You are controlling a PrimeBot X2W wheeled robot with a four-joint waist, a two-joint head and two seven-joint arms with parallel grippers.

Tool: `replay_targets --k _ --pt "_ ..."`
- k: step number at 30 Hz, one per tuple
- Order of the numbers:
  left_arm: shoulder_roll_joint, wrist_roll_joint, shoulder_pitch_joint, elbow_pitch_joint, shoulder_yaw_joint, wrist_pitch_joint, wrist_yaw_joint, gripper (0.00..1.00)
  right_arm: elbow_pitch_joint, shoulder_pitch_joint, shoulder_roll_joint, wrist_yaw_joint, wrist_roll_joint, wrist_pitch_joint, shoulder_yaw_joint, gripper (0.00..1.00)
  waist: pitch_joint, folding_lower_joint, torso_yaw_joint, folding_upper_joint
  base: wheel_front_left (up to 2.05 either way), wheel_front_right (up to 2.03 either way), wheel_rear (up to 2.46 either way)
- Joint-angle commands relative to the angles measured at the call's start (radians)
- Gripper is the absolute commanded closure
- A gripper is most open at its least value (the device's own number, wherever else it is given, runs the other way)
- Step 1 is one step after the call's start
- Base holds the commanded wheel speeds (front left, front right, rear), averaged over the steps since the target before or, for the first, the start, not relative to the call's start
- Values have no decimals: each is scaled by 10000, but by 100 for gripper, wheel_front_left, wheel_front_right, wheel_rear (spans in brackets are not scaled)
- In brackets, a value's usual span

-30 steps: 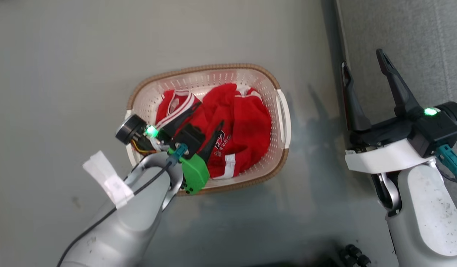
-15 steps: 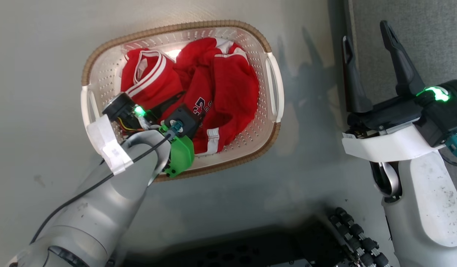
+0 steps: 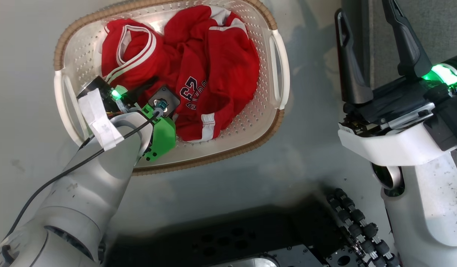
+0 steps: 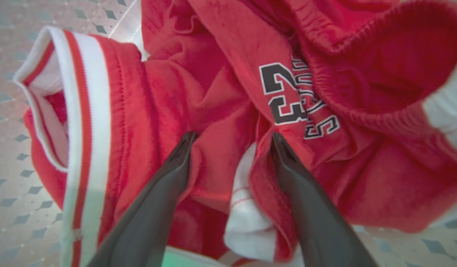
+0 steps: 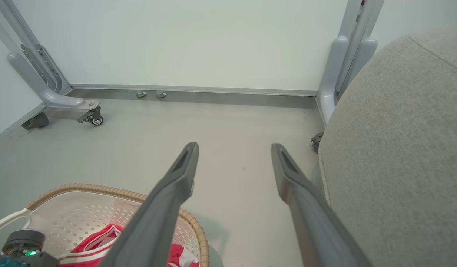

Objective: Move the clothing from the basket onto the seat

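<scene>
Clothing (image 3: 213, 63) is lying bunched inside the basket (image 3: 213, 157). Its red cloth is showing white-striped trim toward the basket's left side, and a dark-and-white print (image 4: 295, 96) is facing up near the basket's middle. A white cuff (image 3: 208, 128) is poking out toward the basket's near rim.

I am reaching my left pincer (image 4: 232, 136) down into the basket from its near left corner. Its two dark fingers (image 4: 158, 193) are standing apart with their tips touching the cloth. A red fold and a strip of white cloth are sitting between them, just beside the print, and the fingers are not closed on that fold.

The basket is resting on the grey floor (image 3: 317, 159). I am holding my right pincer (image 5: 234, 147) well to the right of the basket, above the floor. Its fingers are spread wide with nothing between them.

The seat (image 5: 398, 148) is bulging up further right of the basket, beyond that pincer, grey and rounded. Past the basket's far side a pale wall panel (image 5: 195, 44) is meeting the floor. A caster (image 5: 96, 120) on a grey frame (image 5: 46, 92) is standing at the panel's foot.
</scene>
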Motion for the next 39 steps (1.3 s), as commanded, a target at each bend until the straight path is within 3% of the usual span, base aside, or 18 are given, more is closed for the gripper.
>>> replay_targets --k 1,6,7,8,9,10,16,22,30,39 --pt "4 -16 -202 53 -45 -2 36 0 -80 -103 -40 -6 2 -17 42 0 195 -1 -66 69 0 0 0" --pt "68 31 -207 192 -219 279 39 0 -208 -124 -49 -6 45 -17 155 0 365 -1 -172 69 0 0 0" --pt "116 94 -252 206 -273 345 149 10 -232 -121 -59 -6 59 -17 171 0 402 -1 -197 69 0 0 0" --pt "147 108 -285 217 -300 363 262 40 -254 -114 -56 -6 65 -17 188 0 424 -1 -219 69 0 0 0" --pt "164 180 -293 227 -353 360 388 81 -270 -104 -53 -6 71 -19 206 0 442 -1 -248 69 0 0 0" --pt "176 207 -298 230 -381 326 501 100 -281 -92 -53 -6 74 -17 214 0 453 -1 -265 69 0 0 0" --pt "254 175 -196 250 -456 158 874 100 -209 -170 -68 -6 60 -17 220 0 394 -1 -298 69 0 0 0" --pt "3 -202 280 52 -267 -247 823 100 -9 -106 -57 -6 76 -19 204 0 -272 -1 -154 69 0 0 0" --pt "-42 -844 1381 -1446 404 -311 977 100 341 334 -10 -6 147 -17 121 0 -2006 -1 66 69 0 0 0" --pt "111 -1136 3341 -3490 1535 -304 1194 100 911 1520 51 -6 256 -19 -44 0 -4676 -1 293 69 0 0 0"
